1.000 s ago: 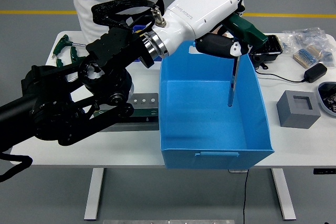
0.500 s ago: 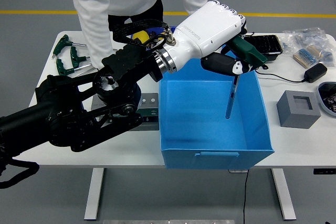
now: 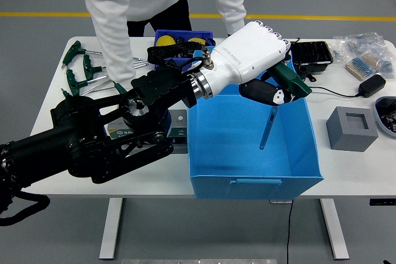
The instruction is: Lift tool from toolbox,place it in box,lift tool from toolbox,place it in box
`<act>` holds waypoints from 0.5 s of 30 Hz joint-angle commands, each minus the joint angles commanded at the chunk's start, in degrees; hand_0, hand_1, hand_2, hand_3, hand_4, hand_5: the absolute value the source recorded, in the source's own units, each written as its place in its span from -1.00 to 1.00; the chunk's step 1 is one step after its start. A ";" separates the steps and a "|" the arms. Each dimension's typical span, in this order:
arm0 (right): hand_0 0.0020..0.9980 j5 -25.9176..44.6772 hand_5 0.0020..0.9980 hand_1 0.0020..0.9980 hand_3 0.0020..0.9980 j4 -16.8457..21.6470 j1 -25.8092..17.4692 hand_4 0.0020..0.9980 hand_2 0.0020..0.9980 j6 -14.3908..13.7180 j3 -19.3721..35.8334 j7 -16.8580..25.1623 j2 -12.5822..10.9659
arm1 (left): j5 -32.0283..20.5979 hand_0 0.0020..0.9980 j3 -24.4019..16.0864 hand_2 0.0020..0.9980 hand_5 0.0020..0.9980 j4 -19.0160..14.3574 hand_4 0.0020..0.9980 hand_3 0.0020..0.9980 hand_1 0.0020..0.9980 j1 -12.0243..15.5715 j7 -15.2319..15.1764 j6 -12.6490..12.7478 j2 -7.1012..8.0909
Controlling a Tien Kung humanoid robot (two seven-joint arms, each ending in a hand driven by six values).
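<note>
Green-handled tool (image 3: 279, 100) — shaft slanting down inside the open blue box (image 3: 250, 153).

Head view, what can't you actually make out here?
- Left hand: its white shell hides how the fingers wrap the green-handled tool.
- Toolbox: mostly covered by the black left arm.
- Blue box: its near wall hides the near floor.
- Right hand: out of frame.

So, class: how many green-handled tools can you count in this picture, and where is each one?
At least 5 visible: one held in the left hand with its shaft hanging into the blue box, and four T-handle tools lying at the table's far-left end. The arm may hide others.
</note>
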 joint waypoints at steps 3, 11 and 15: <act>0.48 -0.14 0.64 0.34 0.34 0.00 0.00 0.86 0.44 0.00 0.12 -0.05 0.01 | 0.38 -0.77 1.01 -0.80 0.24 1.35 0.34 -0.89 -0.88 0.36 -0.30 0.14 -0.19; 0.48 -0.24 0.64 0.34 0.34 0.00 -0.04 0.86 0.44 0.03 0.11 -0.09 0.09 | 0.57 -0.82 4.95 -0.77 0.23 5.16 0.35 -0.87 -0.87 1.03 -1.36 0.12 -0.60; 0.48 -0.47 0.64 0.34 0.33 0.00 -0.15 0.86 0.44 0.04 0.23 -0.14 0.07 | 0.48 -0.85 5.79 -0.77 0.23 5.62 0.35 -0.87 -0.87 1.16 -1.62 -0.01 -0.78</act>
